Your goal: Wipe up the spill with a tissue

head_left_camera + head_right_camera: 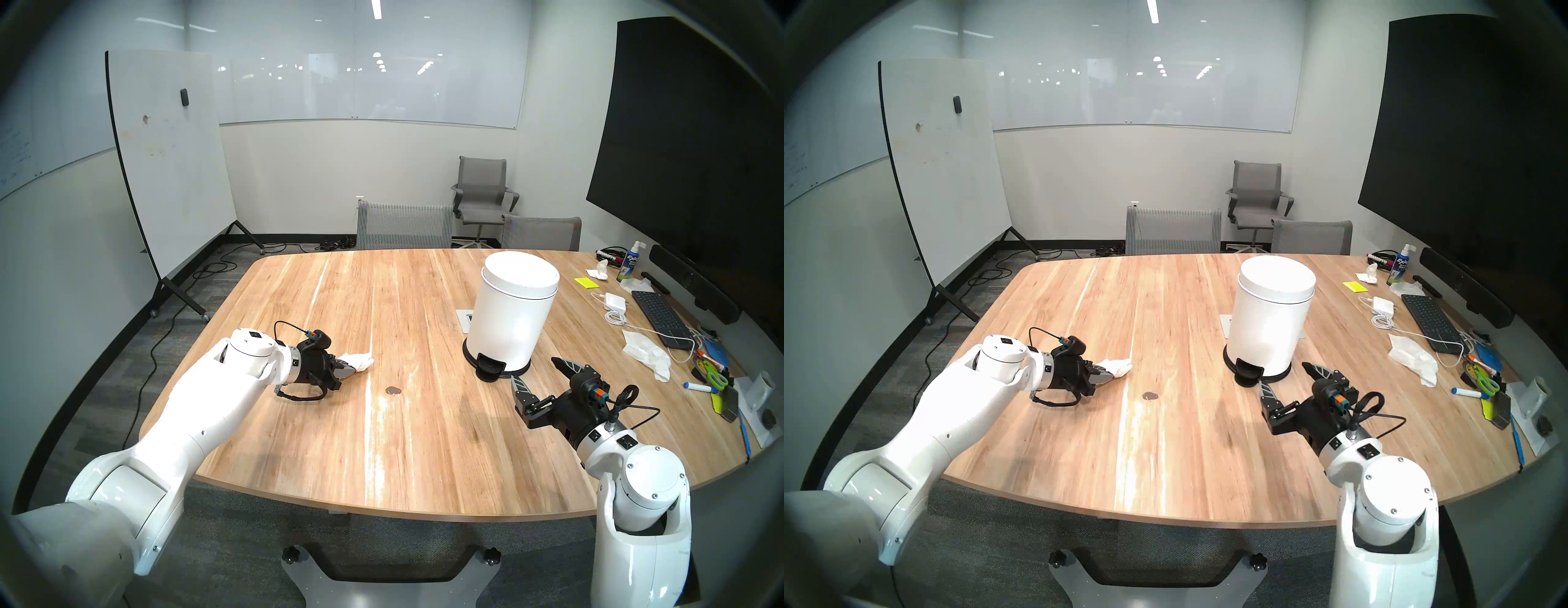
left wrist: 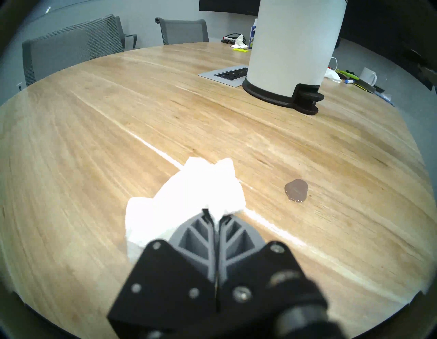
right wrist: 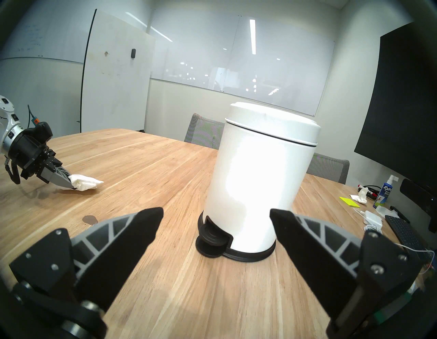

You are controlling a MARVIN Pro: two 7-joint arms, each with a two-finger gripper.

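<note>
left jaws pinch tissue point(image 1: 358, 361); right jaws gape empty beside lidded bin point(image 1: 513, 314).

Walls: white, glass boards point(image 1: 369, 85) at 12 o'clock.
Whiteboard stand point(image 1: 169, 161): 10 o'clock.
Screen point(image 1: 695, 148): dark, 2 o'clock.
Chairs point(image 1: 483, 191): grey mesh, 12 o'clock, behind wooden table point(image 1: 424, 424).
Floor point(image 1: 140, 365): grey carpet, cables.
Light: ceiling strip point(image 1: 376, 8).
</note>
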